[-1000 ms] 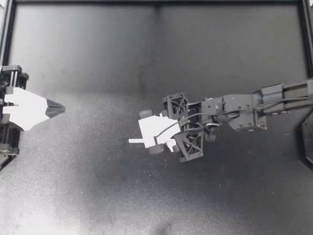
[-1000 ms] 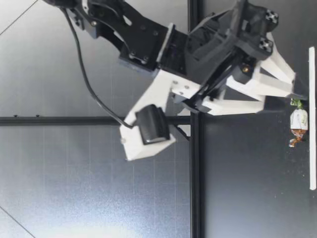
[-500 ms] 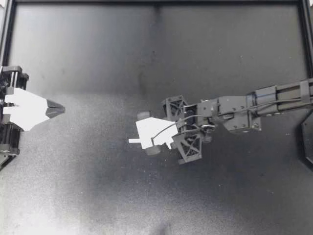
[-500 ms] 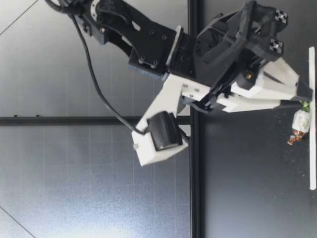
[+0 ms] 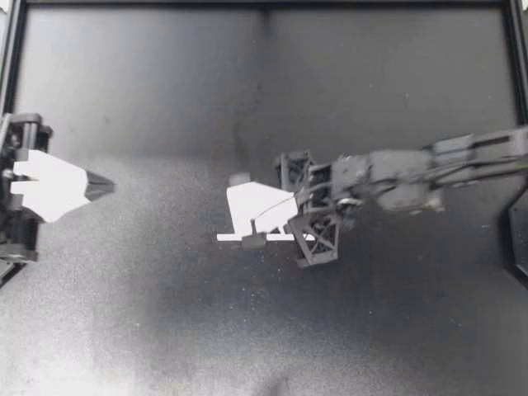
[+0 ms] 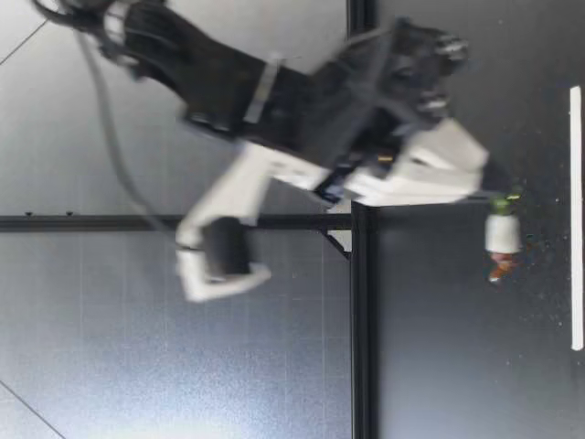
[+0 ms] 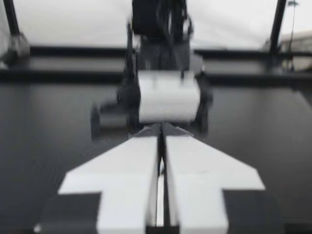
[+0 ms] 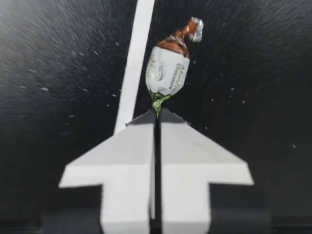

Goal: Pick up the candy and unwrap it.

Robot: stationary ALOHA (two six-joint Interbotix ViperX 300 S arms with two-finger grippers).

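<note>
Closest in first: our right end effector [image 5: 250, 221], just right of centre in the overhead frame, has its two fingers pressed tight together. The only thing between them is the thin green twist of the candy [image 8: 168, 70]. From the right wrist camera, the white body sticks out straight ahead of the fingertips, and the brown twist at its far end is free. Seen from surface height, the candy hangs clear above the desk [image 5: 165, 313], touching nothing but those fingertips, with its long axis roughly level rather than dangling. Overhead we cannot see it at all, because the end effector's own body covers it. Just beyond, a white tape strip [image 8: 139, 44] lies flat on the surface, running away beside the candy and apart from it.

Now out to the far side: our left end effector [image 5: 99, 187] sits at the left edge of the overhead frame, at middle height, well apart from the candy. Its fingers are closed flat against each other with nothing in them. Its wrist camera looks straight at the right arm ahead.

Here is what the coming move turns on, as we read it. The free brown twist points away from the right fingertips, toward the left arm's side. So the left end effector is the one to spread its fingers, cross over, pinch that end and pull along the candy's long axis.
</note>
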